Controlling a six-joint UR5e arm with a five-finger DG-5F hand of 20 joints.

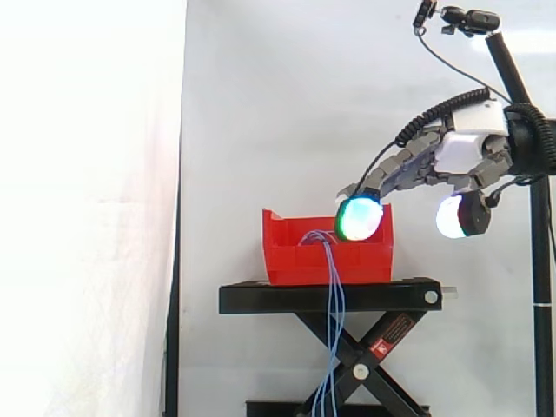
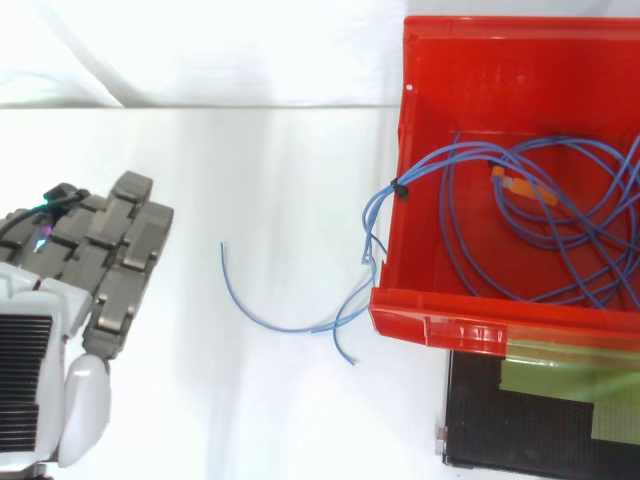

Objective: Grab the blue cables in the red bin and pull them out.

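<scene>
A red bin (image 1: 295, 261) stands on a black stand (image 1: 261, 299). Thin blue cables (image 2: 520, 240) lie coiled inside the bin (image 2: 430, 325), with an orange plug (image 2: 520, 188) among them. A bundle of the cables (image 1: 333, 295) spills over the bin's wall and hangs down past the stand. My hand (image 1: 469, 152) hovers at bin-top height, open, fingers stretched toward the bin and holding nothing. A green-cyan fingertip pad (image 1: 359, 217) overlaps the bin's upper right corner in the side view. From above, the hand (image 2: 100, 260) sits left of the bin with a gap between them.
The stand is a scissor lift with crossed black legs (image 1: 360, 369). A green tape strip (image 2: 570, 385) lies on the stand's top beside the bin. A black pole (image 1: 540, 243) carrying a camera mount (image 1: 469, 17) rises at the right edge. White curtain behind.
</scene>
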